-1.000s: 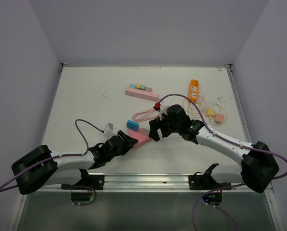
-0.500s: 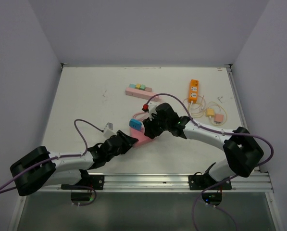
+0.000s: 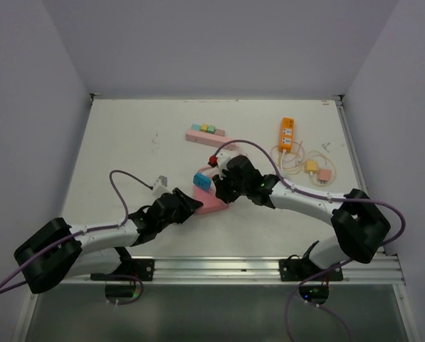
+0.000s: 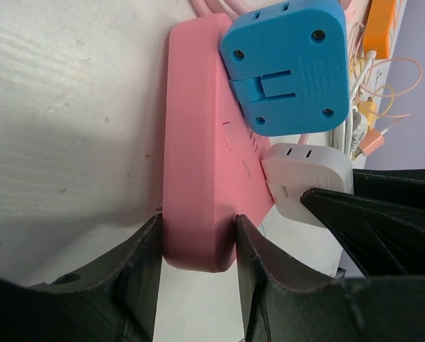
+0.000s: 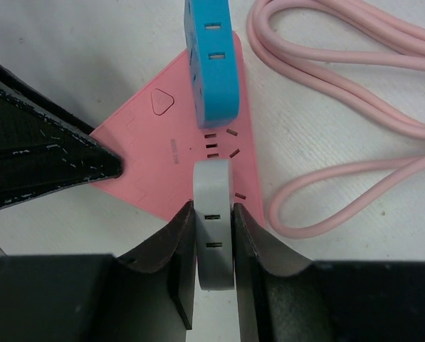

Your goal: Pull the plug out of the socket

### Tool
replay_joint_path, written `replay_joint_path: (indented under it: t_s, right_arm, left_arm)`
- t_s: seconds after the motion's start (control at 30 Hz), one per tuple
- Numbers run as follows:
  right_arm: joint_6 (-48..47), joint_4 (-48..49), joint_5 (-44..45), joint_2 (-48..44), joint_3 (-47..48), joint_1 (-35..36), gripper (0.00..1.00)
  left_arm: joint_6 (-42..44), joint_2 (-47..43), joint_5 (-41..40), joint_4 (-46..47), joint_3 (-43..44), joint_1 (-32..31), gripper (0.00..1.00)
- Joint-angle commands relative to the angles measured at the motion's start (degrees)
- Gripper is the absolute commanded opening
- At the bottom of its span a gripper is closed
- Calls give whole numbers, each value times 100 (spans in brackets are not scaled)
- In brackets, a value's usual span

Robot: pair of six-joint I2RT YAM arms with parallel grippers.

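The socket is a pink power strip (image 3: 216, 206) lying mid-table. A blue plug (image 3: 202, 182) and a white plug (image 5: 213, 214) are both plugged into its face. My left gripper (image 4: 198, 224) is shut on the strip's near end (image 4: 198, 164), one finger on its face, the other on its underside. From the other side my right gripper (image 5: 212, 209) is shut on the white plug, its pads flat against the plug's two broad faces. In the top view the right gripper (image 3: 224, 191) hides that plug. The blue plug (image 5: 211, 57) stands free just beyond it.
The strip's pink cable (image 5: 340, 107) is coiled beside it. A second pink strip (image 3: 206, 134) carrying coloured plugs lies further back. An orange strip (image 3: 287, 132) and small yellow and pink adapters (image 3: 317, 171) with thin cables sit back right. Walls close in the table's sides.
The right gripper has moved left over the strip and closed on the white plug. The left gripper has closed on the strip's end and shifted slightly.
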Motion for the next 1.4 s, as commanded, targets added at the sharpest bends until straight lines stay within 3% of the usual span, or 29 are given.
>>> replay_joint_path:
  t_s: [0.0,0.3,0.63,1.37]
  right_arm:
    - [360,-63,76,-263,194,145,0]
    - [676,-108,552,-668,238,145,0]
    - [1107,-2,1289,-949,133,128,0]
    - [1802,-459,1861,-1405,274,-505,0]
  left_arm:
    - [538,152,22,-777,424,21,0]
    - [977,398,-189,-2061,968,39,0]
    - [1259,812,-267,-2739,1268,39,0]
    - [1540,812,-286,-2713,1259,21,0]
